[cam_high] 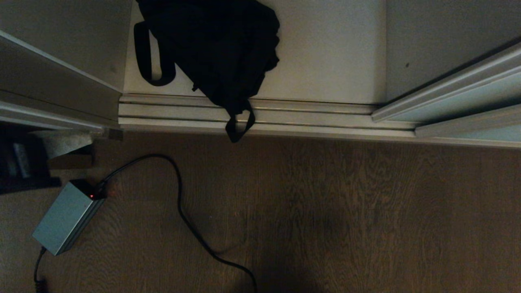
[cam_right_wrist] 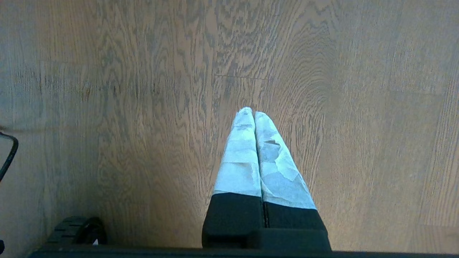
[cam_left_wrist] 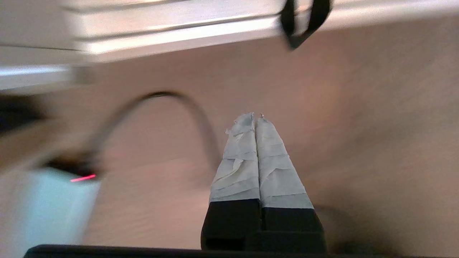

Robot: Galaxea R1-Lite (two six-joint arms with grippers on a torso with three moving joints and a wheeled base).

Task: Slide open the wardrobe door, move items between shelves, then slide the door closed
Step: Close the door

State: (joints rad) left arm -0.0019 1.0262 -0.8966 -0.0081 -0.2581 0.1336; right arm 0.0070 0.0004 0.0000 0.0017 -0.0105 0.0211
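Note:
The wardrobe stands open in the head view. The sliding wardrobe door, pale green glass in a cream frame, sits at the right end of the grooved floor track. A black bag lies on the wardrobe's lowest white shelf, and its strap hangs out over the track. My left gripper is shut on nothing, above the wooden floor short of the track; the strap shows beyond it. My right gripper is shut and empty over bare floor. Neither arm shows in the head view.
A grey power box with a red light lies on the floor at the left, its black cable looping across the boards. The wardrobe's left side panel bounds the opening. A black wheel shows in the right wrist view.

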